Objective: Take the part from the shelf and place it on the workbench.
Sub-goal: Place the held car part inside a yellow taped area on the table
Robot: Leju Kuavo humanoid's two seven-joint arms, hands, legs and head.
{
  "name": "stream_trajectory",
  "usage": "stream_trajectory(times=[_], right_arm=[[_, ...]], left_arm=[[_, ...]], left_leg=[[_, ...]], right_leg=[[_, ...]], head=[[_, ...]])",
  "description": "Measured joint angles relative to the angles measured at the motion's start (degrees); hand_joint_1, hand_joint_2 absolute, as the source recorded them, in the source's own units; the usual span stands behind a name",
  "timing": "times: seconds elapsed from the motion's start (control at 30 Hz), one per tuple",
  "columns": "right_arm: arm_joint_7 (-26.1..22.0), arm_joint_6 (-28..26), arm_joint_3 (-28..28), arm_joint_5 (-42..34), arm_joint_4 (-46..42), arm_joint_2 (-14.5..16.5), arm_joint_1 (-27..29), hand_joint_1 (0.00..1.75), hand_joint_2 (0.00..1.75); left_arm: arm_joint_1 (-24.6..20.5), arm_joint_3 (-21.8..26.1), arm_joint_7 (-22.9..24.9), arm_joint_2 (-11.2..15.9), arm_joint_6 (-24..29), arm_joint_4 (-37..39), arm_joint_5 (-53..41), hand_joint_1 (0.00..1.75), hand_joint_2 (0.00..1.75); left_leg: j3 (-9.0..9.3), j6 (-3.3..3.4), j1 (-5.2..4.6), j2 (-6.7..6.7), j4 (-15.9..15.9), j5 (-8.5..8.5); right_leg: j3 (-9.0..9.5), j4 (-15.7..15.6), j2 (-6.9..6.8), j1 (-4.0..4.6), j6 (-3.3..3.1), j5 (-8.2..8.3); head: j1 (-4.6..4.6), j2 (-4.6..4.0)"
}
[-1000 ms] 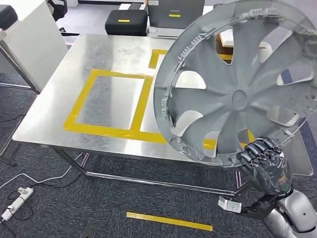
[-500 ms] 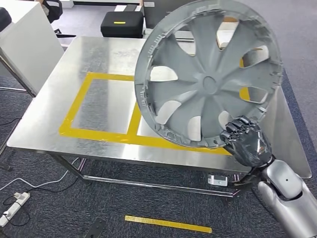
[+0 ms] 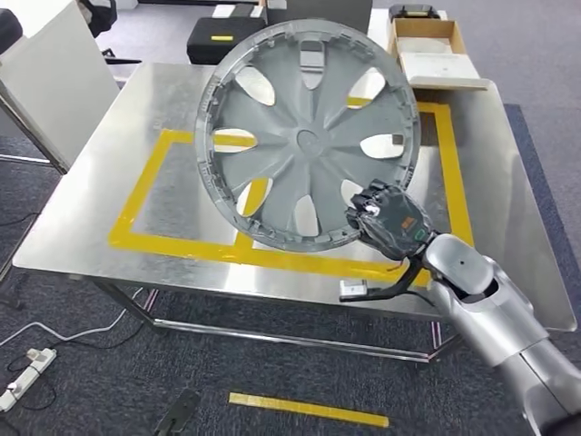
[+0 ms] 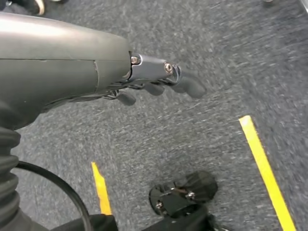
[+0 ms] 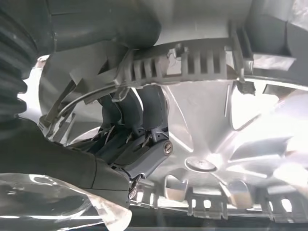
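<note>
Because the worktop is carrying yellow tape squares that seem to mark the drop zone, the wheel cover is hanging tilted above them, apparently clear of the surface; the right robot hand is gripping its lower rim, and the left robot hand is hanging empty, fingers loosely extended, over carpet.

The right arm is extended forward and up from the lower right, silver and bent at the elbow. The right hand is closed, its dark fingers curled tightly around a held rim. The left hand is hung low, pointed toward the floor, with its fingers loosely extended and nothing gripped.
</note>
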Motion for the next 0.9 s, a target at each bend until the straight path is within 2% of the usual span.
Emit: stream_trajectory(times=[0.1,0.17,0.23,0.27,0.3,0.33,0.4,0.43,0.5,0.6,0.67,0.73,0.77,0.8,0.83,0.9], right_arm=[[-0.64,2.33,3.43,-0.77,4.71,2.13,-3.0,1.75,1.75],[-0.68,2.87,4.75,-1.14,7.11,3.55,-4.39,1.75,1.75],[-0.67,2.97,5.7,-1.34,8.85,4.59,-5.4,1.75,1.75],[-0.69,2.97,6.12,-1.4,9.55,4.97,-5.75,1.75,1.75],[-0.73,2.97,6.54,-1.44,10.15,5.27,-6.05,1.75,1.75],[-0.75,2.97,6.95,-1.47,10.66,5.52,-6.33,1.75,1.75],[-0.77,3.24,7.67,-1.83,11.53,5.93,-6.89,1.75,1.75],[-0.75,3.6,7.96,-2.3,12.08,6.13,-7.29,1.75,1.75],[-0.73,4.69,8.46,-3.75,13.91,6.67,-8.26,1.75,1.75],[-0.69,5.45,8.78,-5.71,18.53,7.4,-9.65,1.75,1.75],[-0.53,5.24,8.68,-6.66,22.02,7.65,-10.36,1.75,1.75],[-0.15,4.91,8.52,-7.46,25.63,7.73,-10.61,1.75,1.75],[0.04,4.65,8.34,-7.87,27.41,7.73,-10.5,1.75,1.75],[0.24,4.33,8.03,-8.27,29.13,7.73,-10.27,1.75,1.75],[0.44,4.0,7.61,-8.64,30.68,7.73,-9.95,1.75,1.75],[0.98,3.36,6.56,-9.11,33.12,7.67,-9.27,1.75,1.75]], left_arm=[[-0.57,-1.25,0.27,0.13,-0.9,-0.01,-1.99,0.0,1.75],[-0.94,-2.09,0.44,0.15,-1.22,-0.02,-2.75,0.0,1.75],[-1.08,-2.68,0.52,0.09,-1.35,-0.02,-2.95,0.0,1.75],[-1.05,-2.93,0.57,0.07,-1.38,-0.01,-2.99,0.0,1.75],[-1.02,-3.14,0.61,0.07,-1.39,-0.01,-3.01,0.0,1.75],[-1.01,-3.32,0.63,0.08,-1.4,-0.01,-3.01,0.0,1.75],[-1.09,-3.55,0.62,0.14,-1.45,-0.01,-3.06,0.0,1.75],[-1.15,-3.63,0.62,0.16,-1.48,-0.01,-3.14,0.0,1.75],[-1.25,-3.85,0.72,0.15,-1.58,-0.01,-3.42,0.0,1.75],[-1.32,-4.1,0.99,0.09,-1.6,-0.02,-3.56,0.0,1.75],[-1.4,-4.12,0.79,0.09,-1.53,-0.02,-3.38,0.0,1.75],[-1.44,-4.12,0.27,0.13,-1.51,-0.02,-3.04,0.0,1.75],[-1.4,-4.11,-0.02,0.13,-1.57,-0.02,-2.85,0.0,1.75],[-1.33,-4.1,-0.29,0.12,-1.72,-0.02,-2.68,0.0,1.75],[-1.25,-4.08,-0.54,0.11,-1.92,-0.02,-2.58,0.0,1.75],[-1.11,-4.03,-1.08,0.07,-2.53,-0.02,-2.47,0.0,1.75]], left_leg=[[-0.39,-0.78,0.16,0.0,0.98,-0.7],[-2.46,-1.5,0.39,0.04,5.7,-3.3],[-5.93,-1.95,0.68,0.07,13.08,-6.24],[-7.1,-2.03,0.79,0.07,15.4,-6.67],[-7.4,-2.01,0.85,0.07,15.74,-6.03],[-6.7,-1.89,0.9,0.07,13.92,-4.4],[-3.57,-1.48,0.85,0.06,6.79,-0.52],[-2.15,-1.27,0.76,0.04,3.61,0.51],[-0.96,-0.91,0.56,0.02,0.88,0.5],[-0.57,-0.07,0.67,-0.04,-0.12,0.52],[-0.17,0.64,0.8,-0.06,-0.7,0.73],[-0.09,1.11,0.62,-0.11,-0.72,0.67],[-0.05,1.21,0.52,-0.16,-0.71,0.62],[0.02,1.3,0.43,-0.23,-0.7,0.57],[0.1,1.34,0.36,-0.3,-0.67,0.51],[0.25,1.31,0.23,-0.38,-0.61,0.34]], right_leg=[[0.19,-0.25,-0.03,-0.14,-1.08,0.08],[0.44,-0.37,-0.13,-0.26,-1.67,0.07],[0.53,-0.36,-0.19,-0.2,-1.96,-0.05],[0.6,-0.35,-0.19,-0.17,-2.01,-0.11],[0.69,-0.35,-0.17,-0.15,-2.04,-0.17],[0.82,-0.35,-0.13,-0.15,-2.03,-0.24],[1.04,-0.36,-0.06,-0.1,-1.8,-0.45],[1.04,-0.35,-0.01,-0.02,-1.6,-0.54],[0.87,-0.44,0.05,0.12,-1.01,-0.57],[0.57,-0.34,-0.08,0.02,-0.05,-1.11],[-1.31,3.48,-0.1,0.03,0.22,-3.38],[-4.89,10.76,-0.08,0.09,0.28,-6.25],[-6.43,13.52,-0.08,0.1,0.32,-6.88],[-7.16,14.43,-0.07,0.12,0.33,-6.51],[-6.82,13.11,-0.08,0.13,0.27,-5.12],[-3.84,6.06,-0.16,0.25,-0.13,-1.15]], head=[[-0.17,0.0],[-0.5,0.0],[-0.65,0.0],[-0.65,0.0],[-0.65,0.0],[-0.66,0.0],[-0.64,0.0],[-0.63,0.0],[-0.59,0.0],[-0.52,0.0],[-0.45,0.0],[-0.4,0.0],[-0.4,0.0],[-0.39,0.0],[-0.39,0.0],[-0.39,0.0]])
